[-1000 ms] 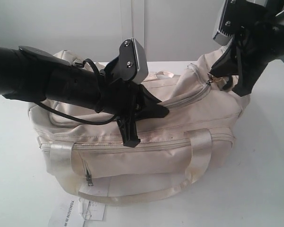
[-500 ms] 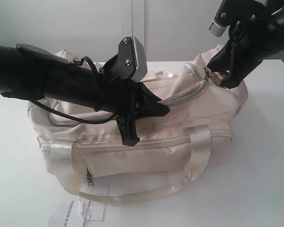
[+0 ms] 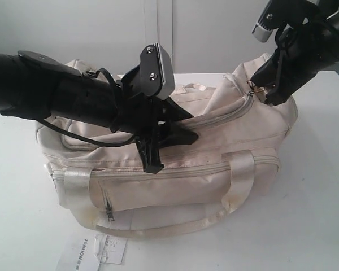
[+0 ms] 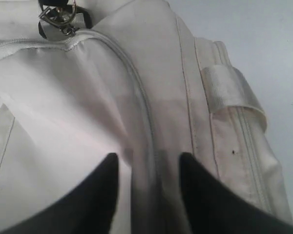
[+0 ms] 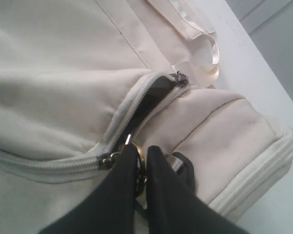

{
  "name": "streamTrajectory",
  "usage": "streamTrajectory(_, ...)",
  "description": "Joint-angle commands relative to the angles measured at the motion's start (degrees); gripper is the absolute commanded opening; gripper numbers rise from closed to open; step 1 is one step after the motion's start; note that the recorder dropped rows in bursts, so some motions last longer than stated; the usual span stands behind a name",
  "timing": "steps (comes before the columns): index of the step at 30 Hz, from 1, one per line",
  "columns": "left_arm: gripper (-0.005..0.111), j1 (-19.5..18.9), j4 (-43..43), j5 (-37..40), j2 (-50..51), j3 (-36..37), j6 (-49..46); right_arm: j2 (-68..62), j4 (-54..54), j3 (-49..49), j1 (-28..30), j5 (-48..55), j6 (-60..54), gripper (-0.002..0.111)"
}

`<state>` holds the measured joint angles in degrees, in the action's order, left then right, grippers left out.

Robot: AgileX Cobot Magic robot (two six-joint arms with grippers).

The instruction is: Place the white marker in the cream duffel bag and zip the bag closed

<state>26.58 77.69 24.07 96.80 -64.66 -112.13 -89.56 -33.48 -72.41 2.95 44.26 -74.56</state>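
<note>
Cream fabric fills the exterior view: the cream duffel bag point(image 3: 175, 192) lies mid-table point(image 3: 316, 186), its right end raised toward the table's right edge. There the right gripper point(image 3: 265, 90) pinches a metal ring point(image 3: 252, 86) at the zip's end. The left gripper point(image 3: 172, 151) hangs over the bag's top.

Left wrist view: its fingers point(image 4: 102, 190) stand spread astride the closed zip seam point(image 4: 144, 112), gripping nothing.

Right wrist view: the fingers point(image 5: 158, 185) press together on the ring. A short open gap point(image 5: 151, 97) runs away from them to a second slider point(image 5: 180, 78), so the right arm is nearer it. The white marker shows nowhere and is probably inside.
</note>
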Motion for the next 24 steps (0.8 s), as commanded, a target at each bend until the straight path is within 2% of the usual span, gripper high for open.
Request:
streamTrajectory(1, 0.075, 0.47, 2.76, 1.17, -1.31, -0.02, 0.64, 0.61, 0.43, -0.14, 0.6, 0.12, 0.13, 0.0)
streamTrajectory(6, 0.064, 2.46, 7.85, 1.17, -3.91, -0.71, -0.83, 0.61, -0.27, -0.14, 0.6, 1.18, 0.13, 0.0)
streamTrajectory(11, 0.064, 6.25, 10.13, 1.34, -3.36, -3.88, -2.96, 0.61, -0.39, -0.14, 0.6, 1.95, -0.12, 0.0)
streamTrajectory(14, 0.064, 8.56, 12.41, -1.65, -0.51, -5.19, -8.7, 0.61, -0.39, -0.14, 0.6, 1.94, -0.01, 0.0)
streamTrajectory(15, 0.064, 9.59, 14.06, -5.06, 1.98, -6.58, -8.86, 0.61, -0.39, -0.14, 0.6, 1.94, -0.01, 0.0)
streamTrajectory(22, 0.064, 9.7, 16.17, -10.97, 9.06, -13.0, -8.56, 0.61, -0.62, -0.14, 0.6, 1.94, 0.0, 0.0)
streamTrajectory(24, 0.057, 9.7, 16.17, -9.4, 10.91, -13.86, -7.85, 0.61, -0.62, -0.14, 0.6, 1.94, 0.0, 0.0)
